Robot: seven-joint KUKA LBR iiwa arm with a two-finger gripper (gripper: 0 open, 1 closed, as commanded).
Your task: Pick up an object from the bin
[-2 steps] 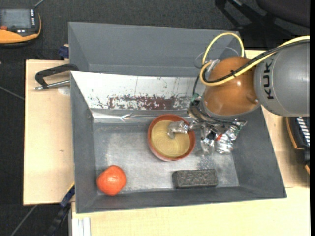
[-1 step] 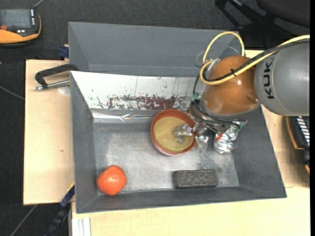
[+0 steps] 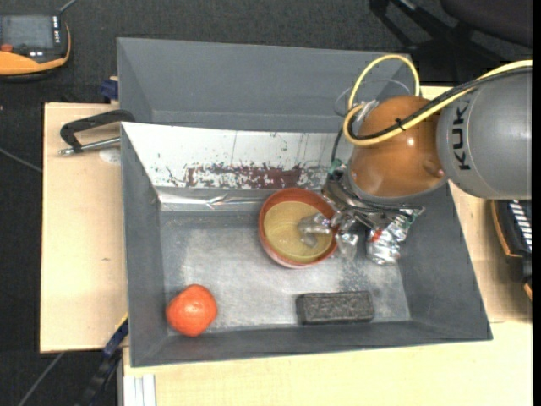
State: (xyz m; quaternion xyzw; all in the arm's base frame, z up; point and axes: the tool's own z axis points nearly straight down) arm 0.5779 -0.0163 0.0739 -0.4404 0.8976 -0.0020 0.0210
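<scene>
The gripper (image 3: pixel 331 233) is seen low over the right-hand edge of a round bowl (image 3: pixel 292 227), its metal tip partly inside the bowl and partly just outside the rim; whether it is spread or pressed together cannot be told, and nothing can be made out as pinched in it. Directly above the bowl's right side the wrist is capped by a smooth, glossy orange cover (image 3: pixel 393 146), dome-shaped, over which a thin yellow cable (image 3: pixel 385 66) is looped, and behind that the thick grey arm (image 3: pixel 499 138) is carried off to the bowl's right. The bowl itself is shallow, with a red outer wall and rim and a dull yellowish inside, and it is set upright on the bin's floor. Just to the right of the bowl, beside the gripper, a crumpled piece of shiny silver foil (image 3: pixel 389 239) is found. In front of the bowl, apart from it, a dark grey block (image 3: pixel 334 307) lies flat, oblong and rough-grained in surface. Well to the bowl's front left, near a corner, a round orange-red ball (image 3: pixel 192 309) is placed. All of this is held by the grey metal bin (image 3: pixel 135 227), whose sloped walls are dull and whose floor is scuffed.
</scene>
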